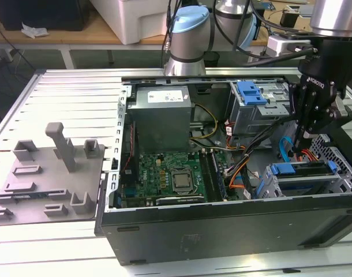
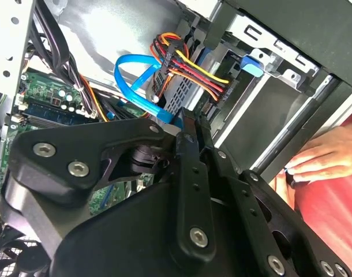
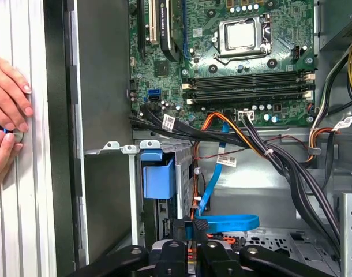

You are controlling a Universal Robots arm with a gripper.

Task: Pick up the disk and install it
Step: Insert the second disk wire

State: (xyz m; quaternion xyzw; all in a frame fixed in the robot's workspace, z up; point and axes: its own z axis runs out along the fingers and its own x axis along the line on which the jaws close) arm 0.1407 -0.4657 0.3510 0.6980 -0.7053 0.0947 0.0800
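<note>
In the exterior view an open computer case (image 1: 222, 225) lies on a slatted metal table (image 1: 60, 98), with the green motherboard (image 1: 164, 176) exposed and a grey power supply box (image 1: 163, 115) behind it. The black gripper (image 1: 306, 138) hangs over the drive bays at the exterior view's right, its fingers drawn close together, with a blue flat cable between them. Just below its tips sits the disk (image 1: 300, 172), lying flat in its bay with the blue bracket along its edges, so it looks already seated in the case. A bare blue tab (image 1: 251, 92) marks the upper bay further back, and a grey moulded fixture (image 1: 49, 173) rests on the table at the exterior view's left. In the second wrist view the gripper (image 2: 190, 124) has its fingers (image 2: 187, 167) pressed nearly together (the blue flat cable between them), next to a bundle of red, yellow and orange wires (image 2: 187, 66); a person's hand (image 2: 314, 158) rests by the case edge. In the first wrist view the gripper linkage sits near the blue cable (image 3: 222, 222), a blue bracket (image 3: 157, 176) stands in the bay, the motherboard (image 3: 222, 57) lies beyond, and a person's fingers (image 3: 8, 109) touch the table outside the case.
</note>
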